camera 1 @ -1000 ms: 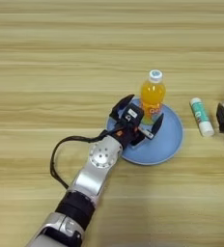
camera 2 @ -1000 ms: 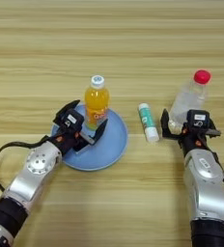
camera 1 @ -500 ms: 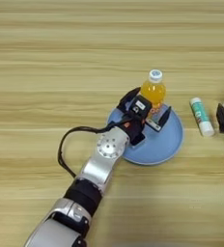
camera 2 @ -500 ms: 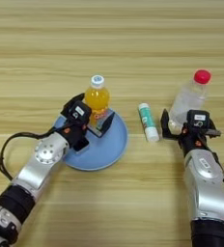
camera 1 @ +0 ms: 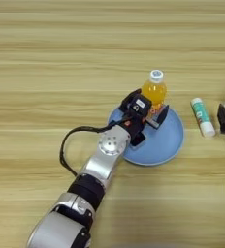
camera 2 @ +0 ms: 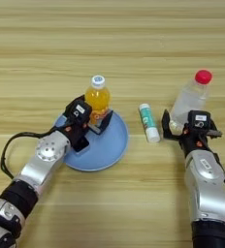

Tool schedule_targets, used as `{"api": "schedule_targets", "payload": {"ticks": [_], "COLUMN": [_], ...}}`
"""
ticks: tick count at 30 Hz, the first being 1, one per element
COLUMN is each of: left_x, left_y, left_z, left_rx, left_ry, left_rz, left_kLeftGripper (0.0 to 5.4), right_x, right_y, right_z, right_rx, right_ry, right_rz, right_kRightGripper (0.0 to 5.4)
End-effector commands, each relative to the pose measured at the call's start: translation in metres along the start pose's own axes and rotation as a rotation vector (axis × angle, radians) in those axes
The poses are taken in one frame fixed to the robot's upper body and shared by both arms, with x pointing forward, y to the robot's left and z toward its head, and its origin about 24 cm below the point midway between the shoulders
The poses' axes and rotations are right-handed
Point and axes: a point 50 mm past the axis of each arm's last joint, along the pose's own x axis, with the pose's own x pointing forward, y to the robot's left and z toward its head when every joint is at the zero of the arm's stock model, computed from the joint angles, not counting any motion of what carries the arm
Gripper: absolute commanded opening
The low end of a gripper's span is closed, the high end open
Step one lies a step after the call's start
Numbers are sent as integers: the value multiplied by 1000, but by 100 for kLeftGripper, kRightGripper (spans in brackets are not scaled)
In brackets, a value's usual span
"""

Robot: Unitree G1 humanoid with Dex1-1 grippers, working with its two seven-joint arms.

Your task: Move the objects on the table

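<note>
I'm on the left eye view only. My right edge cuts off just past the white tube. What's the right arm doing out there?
Observer: The right gripper is at the base of a clear water bottle, fingers either side of it.
Operator: Is that bottle upright?
Observer: It leans a bit, red cap tipped toward the right, bottom on the table.
Operator: How close is it to the white tube?
Observer: The tube lies apart from it, to its left, with bare wood between.
Operator: And my left side?
Observer: The left gripper is at the orange-drink bottle over the blue plate, as you see.
</note>
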Motion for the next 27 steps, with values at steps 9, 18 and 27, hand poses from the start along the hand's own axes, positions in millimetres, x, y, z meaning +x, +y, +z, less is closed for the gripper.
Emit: {"api": "schedule_targets", "payload": {"ticks": [9, 18, 27], "left_x": [1, -5, -19], "left_y": [2, 9, 38], "left_z": [14, 37, 60], "left_rx": [-23, -2, 50], "left_ry": [-72, -153, -207], "left_rz": [-9, 3, 104], "left_kLeftGripper": [345, 341, 341], "right_x": [1, 1, 1], "right_y": [1, 2, 3], "right_z": [1, 1, 1], "right_rx": [4, 4, 5], "right_ry": [-7, -7, -7], "right_rz": [-10, -8, -7], "right_kRightGripper": [540, 540, 540]}}
